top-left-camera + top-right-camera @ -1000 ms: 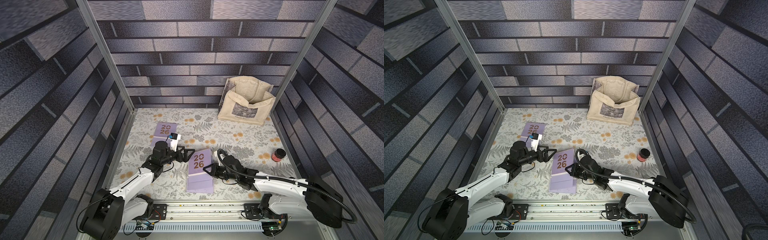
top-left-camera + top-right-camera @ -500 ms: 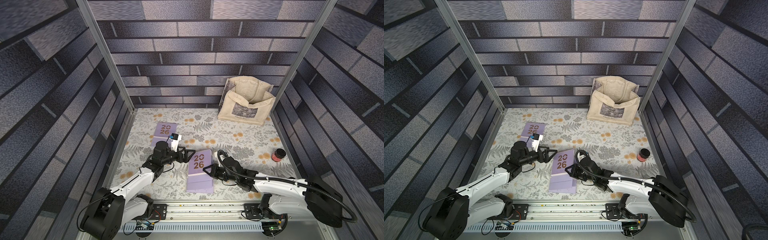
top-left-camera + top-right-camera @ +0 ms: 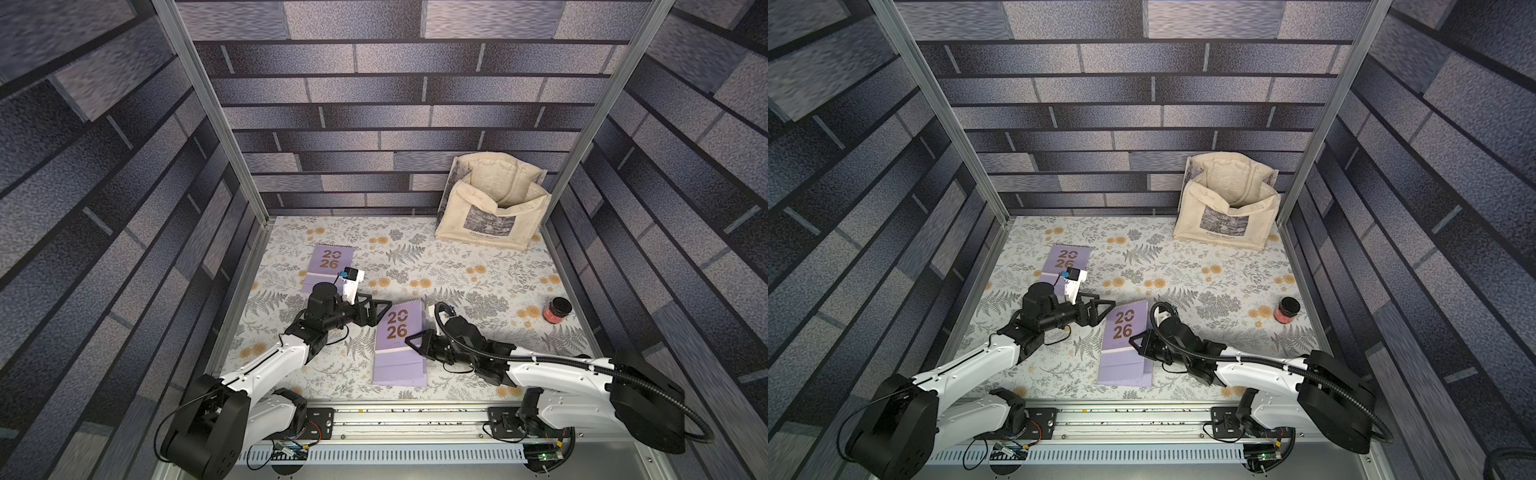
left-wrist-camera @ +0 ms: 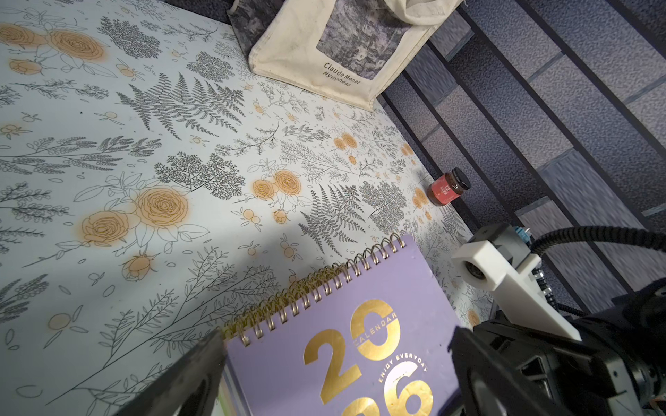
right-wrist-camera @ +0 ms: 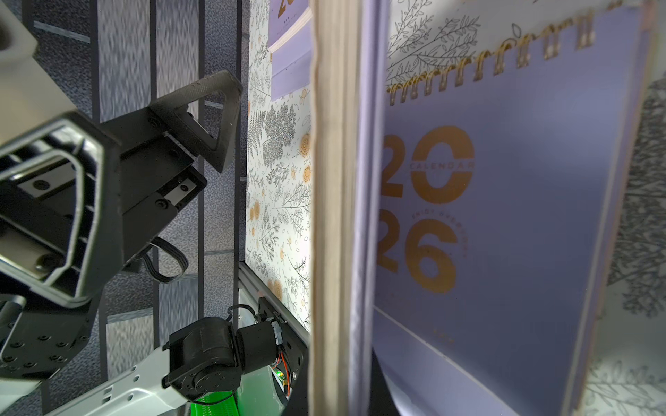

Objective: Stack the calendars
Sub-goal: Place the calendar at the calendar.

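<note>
Right tool (image 3: 409, 341) is clamped tight on the side edge of the top lavender calendar (image 3: 397, 324). Gold "2026" cover faces up. The spiral end looks raised off the pile of lavender calendars (image 3: 399, 372) directly under it; number in the pile cannot be told.

Left tool (image 3: 380, 311) has its jaws spread wide and grips nothing. In the left wrist view its fingers (image 4: 187, 378) straddle the spiral corner of that same calendar; contact cannot be told.

A further lavender calendar (image 3: 328, 266) lies flat on the tabletop (image 3: 436, 266), off to the side of the left tool and apart from the pile.

Cream tote bag (image 3: 490, 216) and red jar (image 3: 557, 309) sit well beyond the right tool.
</note>
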Motion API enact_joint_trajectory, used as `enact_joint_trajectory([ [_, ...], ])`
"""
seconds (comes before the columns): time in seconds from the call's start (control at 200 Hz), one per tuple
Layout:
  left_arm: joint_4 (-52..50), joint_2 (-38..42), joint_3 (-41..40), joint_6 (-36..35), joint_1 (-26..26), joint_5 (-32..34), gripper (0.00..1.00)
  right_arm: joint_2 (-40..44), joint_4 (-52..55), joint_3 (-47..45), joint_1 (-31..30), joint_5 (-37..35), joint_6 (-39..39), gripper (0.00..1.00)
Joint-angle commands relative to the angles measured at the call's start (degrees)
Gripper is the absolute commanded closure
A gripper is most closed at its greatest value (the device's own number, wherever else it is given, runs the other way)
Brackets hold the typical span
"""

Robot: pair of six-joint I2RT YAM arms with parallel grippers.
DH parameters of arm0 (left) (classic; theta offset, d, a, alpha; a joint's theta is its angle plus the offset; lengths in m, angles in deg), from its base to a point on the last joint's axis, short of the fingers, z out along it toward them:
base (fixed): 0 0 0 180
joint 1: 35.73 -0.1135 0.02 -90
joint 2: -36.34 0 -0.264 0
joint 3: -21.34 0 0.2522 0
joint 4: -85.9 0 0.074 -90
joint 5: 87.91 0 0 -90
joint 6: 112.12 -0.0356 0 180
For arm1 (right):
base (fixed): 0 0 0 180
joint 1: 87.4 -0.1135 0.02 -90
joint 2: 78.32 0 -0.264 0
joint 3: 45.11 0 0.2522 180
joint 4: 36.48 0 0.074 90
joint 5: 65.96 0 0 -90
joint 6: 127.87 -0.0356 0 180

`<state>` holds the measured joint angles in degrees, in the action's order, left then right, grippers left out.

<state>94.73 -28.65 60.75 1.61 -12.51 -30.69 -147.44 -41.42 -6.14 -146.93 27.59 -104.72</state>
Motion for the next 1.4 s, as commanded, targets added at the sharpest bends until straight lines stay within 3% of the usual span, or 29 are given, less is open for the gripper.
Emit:
enact_joint_trajectory([
  [0.0,-0.88,-0.49,1.67,-1.68,0.33,-1.06,0.00,0.15,-1.51,-1.04,-0.94,-1.21,-0.25,1.00],
  [0.641,-1.57,-1.33,2.31,-1.76,1.12,-2.25,0.00,0.22,0.76,-2.79,-1.29,-3.28,-0.65,1.00],
  [1.392,-3.08,-2.25,2.21,-0.52,7.80,-2.91,0.00,-2.57,1.61,-4.03,-1.29,-3.05,-1.79,1.00],
])
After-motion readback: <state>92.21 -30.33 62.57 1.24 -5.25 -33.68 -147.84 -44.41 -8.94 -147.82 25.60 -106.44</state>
